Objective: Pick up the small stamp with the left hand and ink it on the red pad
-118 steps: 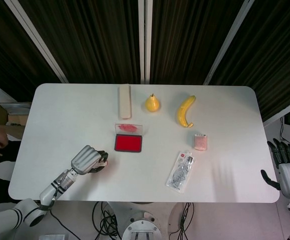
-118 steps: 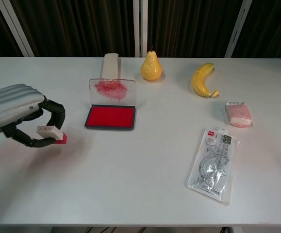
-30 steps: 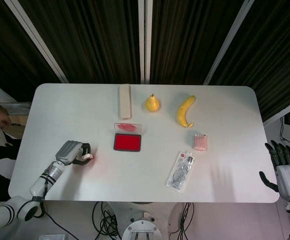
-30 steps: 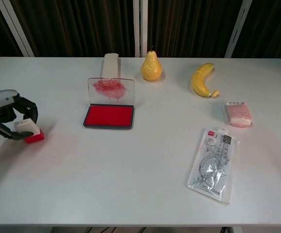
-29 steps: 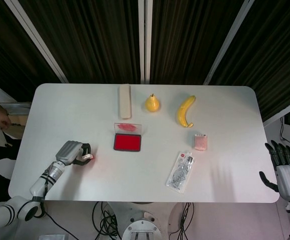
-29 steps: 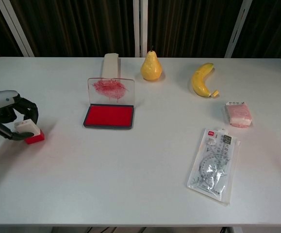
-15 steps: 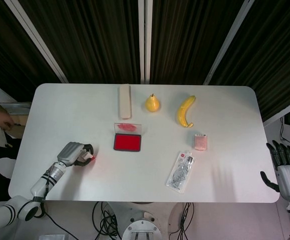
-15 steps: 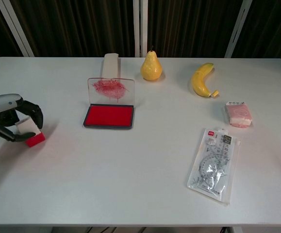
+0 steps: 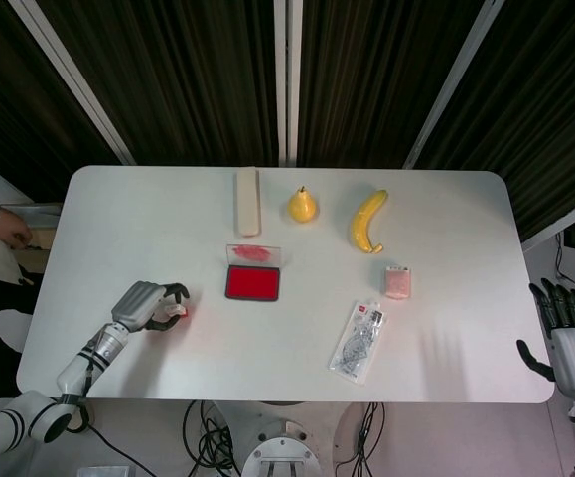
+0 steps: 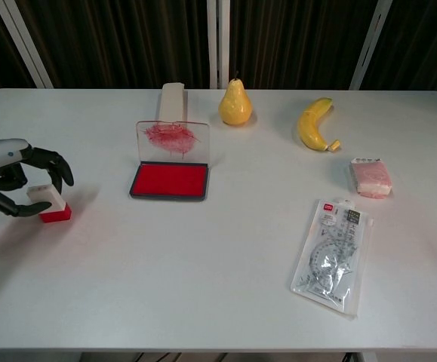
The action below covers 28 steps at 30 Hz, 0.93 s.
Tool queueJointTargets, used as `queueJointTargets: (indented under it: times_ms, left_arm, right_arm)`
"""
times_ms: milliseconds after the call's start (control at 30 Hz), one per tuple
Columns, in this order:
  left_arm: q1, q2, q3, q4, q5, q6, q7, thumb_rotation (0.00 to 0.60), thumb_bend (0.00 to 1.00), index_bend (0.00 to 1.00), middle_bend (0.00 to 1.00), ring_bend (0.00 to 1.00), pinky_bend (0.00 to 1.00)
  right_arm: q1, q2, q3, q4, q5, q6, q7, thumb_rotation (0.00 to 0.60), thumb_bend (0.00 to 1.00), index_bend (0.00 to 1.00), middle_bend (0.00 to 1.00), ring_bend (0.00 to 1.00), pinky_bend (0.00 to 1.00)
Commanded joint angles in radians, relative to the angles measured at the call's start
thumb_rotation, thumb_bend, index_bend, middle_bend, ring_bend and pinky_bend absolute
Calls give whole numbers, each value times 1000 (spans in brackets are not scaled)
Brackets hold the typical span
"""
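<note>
Small stamp and red pad on the white bench

We see the small stamp (image 10: 48, 203) (white body, red base) standing on the bench (image 10: 203, 264) at its left side, the curled fingers (image 10: 48, 160) arched around it; whether they touch it we cannot tell. The red pad (image 10: 170, 181) lies open to its right, well apart, its clear lid (image 10: 173, 139) upright and smeared with red ink.
</note>
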Motion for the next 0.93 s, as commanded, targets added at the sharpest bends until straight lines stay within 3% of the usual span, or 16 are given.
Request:
queueJointTargets:
  times_ms: [33,133,200,233,300,367,433,533,700,933]
  left_arm:
    - [7,22,-5,-30,12,31,11,600,341,331,408,976,1000]
    - [30,69,-22,-98,28,116,28,600,301,314,390,939,1000]
    - [66,111,-41,-156,42,221,70,600,271,303,374,848,982]
    - [85,129,-48,-181,48,271,96,599,260,288,354,721,903]
    - [136,172,-58,-228,53,373,175,438,258,254,285,406,590]
    - [191,198,-74,-241,40,469,293,82,257,222,175,113,248]
    - [233,224,-72,-258,14,503,349,2,253,192,135,84,214]
    - [282,277,-45,-286,-14,506,344,0,234,153,120,80,209]
    - [336,311,6,-233,6,504,289,0,220,143,119,80,209]
    - [372,318,-9,-209,-8,522,312,0,213,142,119,80,209]
  right_arm:
    - [-1,2,2,-1,0,4,1,600,223,0,0,0,0]
    - [-4,5,4,-3,0,11,3,600,223,0,0,0,0]
    - [-6,8,6,-2,1,17,5,600,224,0,0,0,0]
    - [-7,9,5,-1,-1,18,6,600,224,0,0,0,0]
    - [-4,14,-1,11,-16,16,14,600,212,0,0,0,0]
    - [-2,16,-12,28,-33,11,27,600,194,0,0,0,0]
    - [-2,16,-20,39,-41,6,39,600,184,0,0,0,0]
    - [-8,12,-25,56,-38,7,37,600,182,0,0,0,0]
    - [-20,9,-23,71,-22,16,44,600,189,0,0,0,0]
    - [-5,2,-19,63,-20,-6,21,600,198,0,0,0,0]
